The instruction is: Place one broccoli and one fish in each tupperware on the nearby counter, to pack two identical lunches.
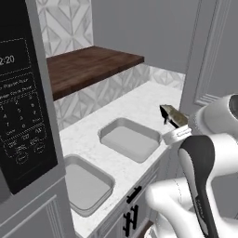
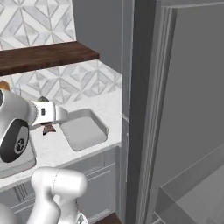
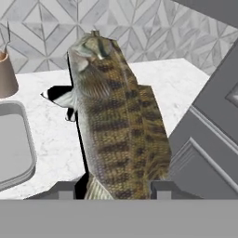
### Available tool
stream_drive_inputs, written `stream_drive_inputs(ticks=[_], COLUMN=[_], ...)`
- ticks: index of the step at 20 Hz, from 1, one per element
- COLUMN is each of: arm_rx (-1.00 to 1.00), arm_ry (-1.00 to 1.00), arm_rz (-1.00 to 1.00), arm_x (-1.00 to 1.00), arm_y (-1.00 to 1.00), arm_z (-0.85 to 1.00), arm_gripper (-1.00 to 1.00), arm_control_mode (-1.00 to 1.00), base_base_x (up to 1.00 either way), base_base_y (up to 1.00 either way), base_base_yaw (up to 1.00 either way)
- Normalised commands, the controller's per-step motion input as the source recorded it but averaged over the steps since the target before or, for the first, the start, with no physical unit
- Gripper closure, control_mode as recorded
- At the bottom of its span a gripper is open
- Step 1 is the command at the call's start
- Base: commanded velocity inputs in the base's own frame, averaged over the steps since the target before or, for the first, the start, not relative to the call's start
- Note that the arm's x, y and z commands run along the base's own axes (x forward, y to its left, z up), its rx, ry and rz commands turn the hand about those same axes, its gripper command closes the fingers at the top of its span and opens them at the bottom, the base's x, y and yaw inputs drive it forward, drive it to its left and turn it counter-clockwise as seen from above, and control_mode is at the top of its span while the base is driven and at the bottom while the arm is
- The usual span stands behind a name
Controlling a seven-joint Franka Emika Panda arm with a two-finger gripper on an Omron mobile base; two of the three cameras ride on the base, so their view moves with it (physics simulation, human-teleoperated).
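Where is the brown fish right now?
The brown fish is between the gripper fingers, above the white counter. In the left base view it hangs just right of the far tupperware.

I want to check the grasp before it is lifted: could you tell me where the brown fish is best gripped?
Grip the brown fish across its back and belly edges near the tail end, coming along its length, as the gripper does now. The body is narrow and rises upright between the fingertips, so these edges meet the pads.
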Motion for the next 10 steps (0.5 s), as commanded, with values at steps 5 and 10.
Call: stream_drive_inputs(ticks=[5,10], arm_rx=[0.0,0.0], arm_ry=[0.01,0.05], arm_rz=[0.07,0.13], arm_x=[0.25,0.97], arm_y=[0.0,0.03], arm_z=[-0.2,-0.67], arm_gripper=[1.0,1.0], arm_control_mode=[-1.0,-1.0], base_base_x=[0.33,0.0], base_base_y=[0.11,0.0], base_base_yaw=[0.12,0.0])
